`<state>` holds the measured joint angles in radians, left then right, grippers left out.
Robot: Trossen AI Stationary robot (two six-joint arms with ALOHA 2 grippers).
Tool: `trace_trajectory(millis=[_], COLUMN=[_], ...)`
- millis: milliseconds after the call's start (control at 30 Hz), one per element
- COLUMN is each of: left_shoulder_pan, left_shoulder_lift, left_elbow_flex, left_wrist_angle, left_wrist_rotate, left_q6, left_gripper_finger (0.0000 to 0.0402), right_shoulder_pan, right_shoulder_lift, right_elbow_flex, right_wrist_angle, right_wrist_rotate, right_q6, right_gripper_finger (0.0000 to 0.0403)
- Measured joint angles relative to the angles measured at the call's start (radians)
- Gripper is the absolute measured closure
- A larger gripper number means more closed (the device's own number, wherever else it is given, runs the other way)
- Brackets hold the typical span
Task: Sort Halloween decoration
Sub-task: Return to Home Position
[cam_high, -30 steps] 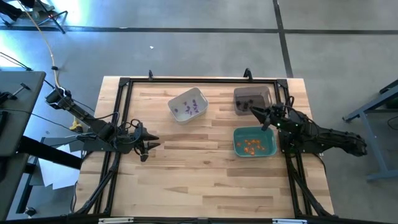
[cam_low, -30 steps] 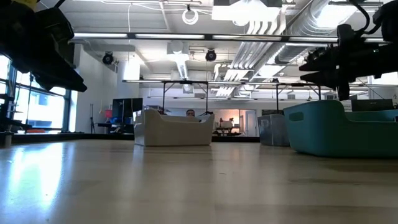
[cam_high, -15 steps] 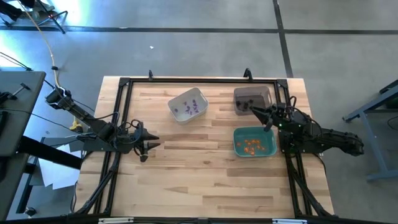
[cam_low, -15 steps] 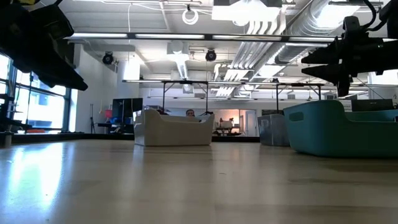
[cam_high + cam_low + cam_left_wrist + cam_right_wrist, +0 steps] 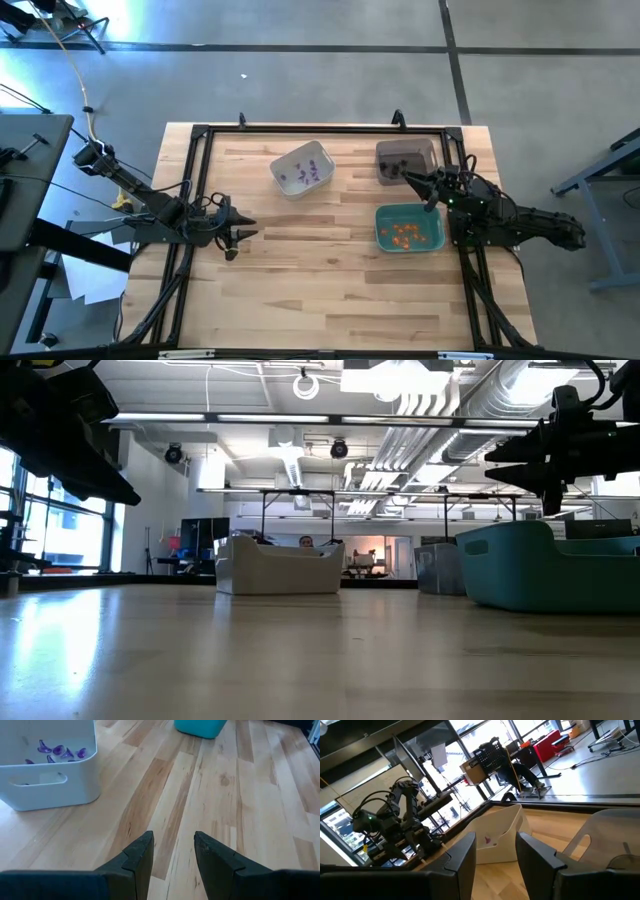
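— High view against a second ago: any shift?

— Slight only. Right arm (image 5: 510, 220) moved a little, with the right jaws raised a touch in the low view, then motionless over the last half second. Now poised over the dark bin (image 5: 400, 150) at its edge nearest the teal bin (image 5: 379, 228). Left arm (image 5: 170, 215) unchanged, left jaws hanging above bare counter (image 5: 320, 290) near the left edge.

— State of the jaws?

— Both pairs parted to a moderate gap in the wrist views, holding nothing.

— And the decorations?

— Purple trinkets (image 5: 312, 173) in the white bin (image 5: 280, 170); orange trinkets (image 5: 405, 234) in the teal bin. None visible loose on the counter. Several dark trinkets in the dark bin.

— Meaning for the task?

— Probably sorting complete, with only the retreat to rest remaining.
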<state>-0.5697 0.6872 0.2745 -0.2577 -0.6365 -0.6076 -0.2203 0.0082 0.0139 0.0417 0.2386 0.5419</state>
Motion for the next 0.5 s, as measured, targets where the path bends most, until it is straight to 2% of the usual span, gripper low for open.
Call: trace_trajectory(millis=[133,300,400,500], left_shoulder_pan=[0.000,-0.001,-0.001,0.000], left_shoulder_lift=[0.000,-0.023,-0.058,-0.122], left_elbow_flex=[0.000,0.000,0.000,0.000], left_wrist_angle=[-0.010,-0.144,-0.147,-0.114], left_wrist_rotate=[-0.002,0.000,0.003,-0.001], left_q6=[-0.008,-0.054,0.002,0.142], left_gripper_finger=[0.0271,0.0271,0.0271,0.0271], right_shoulder_pan=[0.000,0.000,0.000,0.000], right_shoulder_lift=[0.000,0.000,0.000,0.000], right_elbow_flex=[0.000,0.000,0.000,0.000], right_wrist_angle=[0.000,0.000,0.000,0.000], right_wrist_rotate=[0.000,0.000,0.000,0.001], right_q6=[0.000,0.000,0.000,0.000], right_gripper_finger=[0.0270,0.0270,0.0270,0.0270])
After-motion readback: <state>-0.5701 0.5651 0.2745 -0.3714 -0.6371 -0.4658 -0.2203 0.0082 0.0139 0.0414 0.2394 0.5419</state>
